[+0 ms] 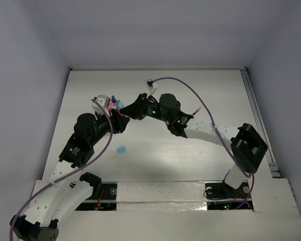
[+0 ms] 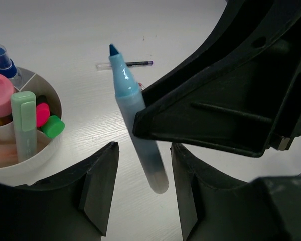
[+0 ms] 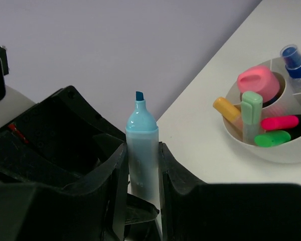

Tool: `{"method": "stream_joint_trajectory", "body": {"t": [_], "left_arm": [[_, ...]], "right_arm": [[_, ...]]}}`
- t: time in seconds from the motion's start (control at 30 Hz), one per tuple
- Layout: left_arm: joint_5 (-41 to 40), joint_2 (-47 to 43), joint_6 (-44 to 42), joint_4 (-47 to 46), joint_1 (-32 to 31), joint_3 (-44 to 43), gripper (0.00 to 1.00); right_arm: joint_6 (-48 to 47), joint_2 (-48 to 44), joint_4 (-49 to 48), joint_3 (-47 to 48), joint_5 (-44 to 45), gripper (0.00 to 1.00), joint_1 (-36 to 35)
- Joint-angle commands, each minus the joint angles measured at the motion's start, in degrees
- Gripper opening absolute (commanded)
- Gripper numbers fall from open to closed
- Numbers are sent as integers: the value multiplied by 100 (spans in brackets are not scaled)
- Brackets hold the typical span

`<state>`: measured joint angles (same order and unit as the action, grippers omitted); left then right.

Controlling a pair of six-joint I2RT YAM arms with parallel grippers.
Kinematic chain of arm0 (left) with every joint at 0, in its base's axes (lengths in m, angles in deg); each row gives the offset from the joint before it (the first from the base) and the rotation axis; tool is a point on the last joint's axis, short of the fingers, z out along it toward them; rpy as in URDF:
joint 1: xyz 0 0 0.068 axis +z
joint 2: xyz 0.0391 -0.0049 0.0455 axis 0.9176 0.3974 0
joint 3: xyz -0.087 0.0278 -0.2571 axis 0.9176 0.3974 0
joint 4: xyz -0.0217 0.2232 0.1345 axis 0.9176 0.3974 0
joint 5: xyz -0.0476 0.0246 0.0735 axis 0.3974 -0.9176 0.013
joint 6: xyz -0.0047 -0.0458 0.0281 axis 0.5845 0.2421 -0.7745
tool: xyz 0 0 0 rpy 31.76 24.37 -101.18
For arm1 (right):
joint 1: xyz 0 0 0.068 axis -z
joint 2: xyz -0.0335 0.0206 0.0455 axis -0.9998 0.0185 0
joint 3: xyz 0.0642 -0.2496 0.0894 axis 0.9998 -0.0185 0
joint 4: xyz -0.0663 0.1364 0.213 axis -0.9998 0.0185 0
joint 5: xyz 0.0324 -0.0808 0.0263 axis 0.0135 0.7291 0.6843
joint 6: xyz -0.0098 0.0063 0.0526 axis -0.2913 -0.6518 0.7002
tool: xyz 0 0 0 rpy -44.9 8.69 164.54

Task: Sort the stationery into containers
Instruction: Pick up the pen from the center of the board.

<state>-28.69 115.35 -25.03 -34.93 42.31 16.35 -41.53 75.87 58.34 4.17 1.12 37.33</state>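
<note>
My right hand [image 3: 142,150] is clamped on the light-blue marker [image 3: 142,123], cap off, its dark tip sticking out past the fingers, over the desk [image 1: 205,85] a little left of its centre. My left hand [image 2: 143,150] has its fingers spread either side of the marker's lower end with a gap on both sides, so it grips nothing. The white cup [image 2: 37,160] stands near them toward the desk's left edge, holding a mint marker [image 2: 24,125] and a green marker [image 2: 52,126] among others. A thin purple pen [image 2: 125,64] lies on the desk beyond the light-blue marker. A light-blue eraser [image 1: 121,149] lies closer to the near edge.
</note>
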Motion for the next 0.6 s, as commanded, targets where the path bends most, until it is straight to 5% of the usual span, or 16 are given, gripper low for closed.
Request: {"method": "stream_joint_trajectory", "body": {"t": [0.0, 0.17, 0.3, 0.5, 0.57], "left_arm": [[106, -27, 28, -359, 89, -14, 42], [53, -18, 10, -333, 89, -31, 27], [79, -1, 27, -324, 89, -31, 0], [97, -62, -7, -298, 89, -31, 0], [123, -132, -51, -306, 89, -31, 0]], "right_arm": [[88, 76, -476, 235, -178, 3, -59], [97, -3, -512, 156, -266, 3, -164], [106, -82, -556, 24, -187, 3, -165], [-61, -380, -477, -116, 23, 10, -165], [-184, -538, -328, -152, 85, 29, -112]]}}
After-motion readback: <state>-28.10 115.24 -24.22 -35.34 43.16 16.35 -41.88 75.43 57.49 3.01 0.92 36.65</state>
